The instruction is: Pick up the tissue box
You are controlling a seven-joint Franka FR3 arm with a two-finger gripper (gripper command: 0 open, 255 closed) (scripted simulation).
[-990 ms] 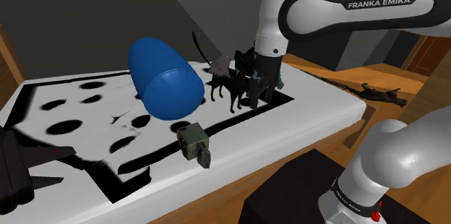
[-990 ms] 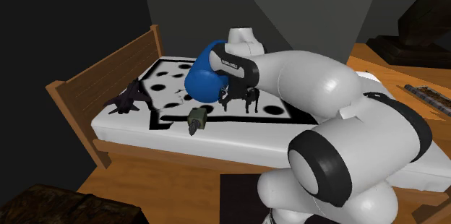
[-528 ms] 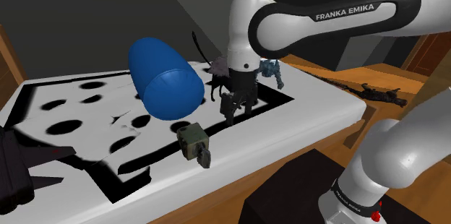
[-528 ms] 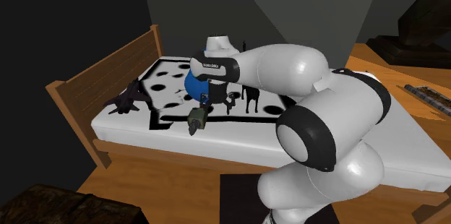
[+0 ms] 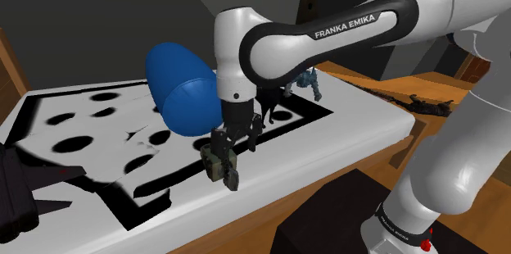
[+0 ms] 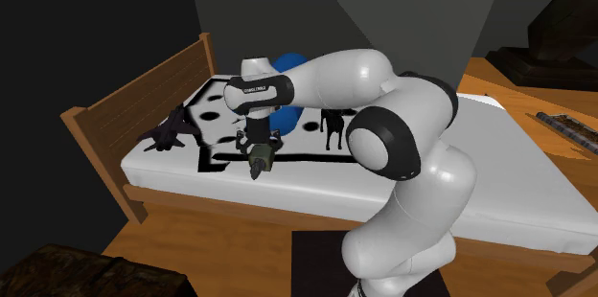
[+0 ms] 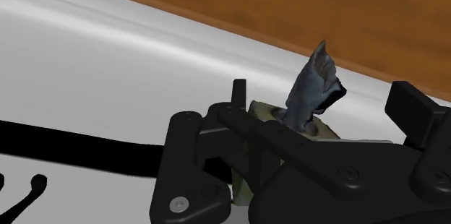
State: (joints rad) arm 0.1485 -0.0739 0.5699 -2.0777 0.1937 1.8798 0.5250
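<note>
Olive tissue box [image 5: 218,162] beneath spread empty fingers [image 5: 253,138], blue cylinder [image 5: 185,88] close behind, black figurine [image 6: 334,132] near

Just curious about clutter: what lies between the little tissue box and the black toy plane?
Nothing stands there: in the shoulder view, only black-patterned bedcover stretches from the tissue box to the toy plane.

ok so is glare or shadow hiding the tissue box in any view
Shoulder view: dim room, no glare, the tissue box reads dark under the gripper. Second exterior view: dimmer, the box a dark spot on white. Wrist view: a soft sheen on the bed cover; the gripper's black body covers part of the box.
</note>
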